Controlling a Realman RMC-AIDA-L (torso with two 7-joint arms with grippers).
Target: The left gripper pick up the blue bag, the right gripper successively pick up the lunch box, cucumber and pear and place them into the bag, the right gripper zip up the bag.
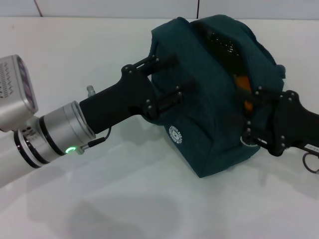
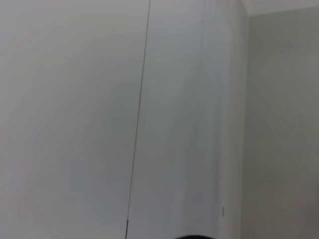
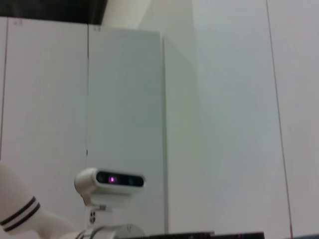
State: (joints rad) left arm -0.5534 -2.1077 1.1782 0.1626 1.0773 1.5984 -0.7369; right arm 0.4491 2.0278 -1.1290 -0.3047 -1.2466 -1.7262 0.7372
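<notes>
Left hand (image 1: 167,87) is part open at the soft, floppy blue bag (image 1: 209,104); right hand (image 1: 259,117), at its zipper opening, grip unclear; likely needs bracing.

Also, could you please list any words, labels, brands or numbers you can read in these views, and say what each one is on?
No text can be read in any view.
Blue bag: small round white logo, lettering too small to read.
Right gripper: white tag near the picture edge, print illegible.
Both wrist views: plain wall panels, plus a robot arm and camera in the right one, no text.
</notes>
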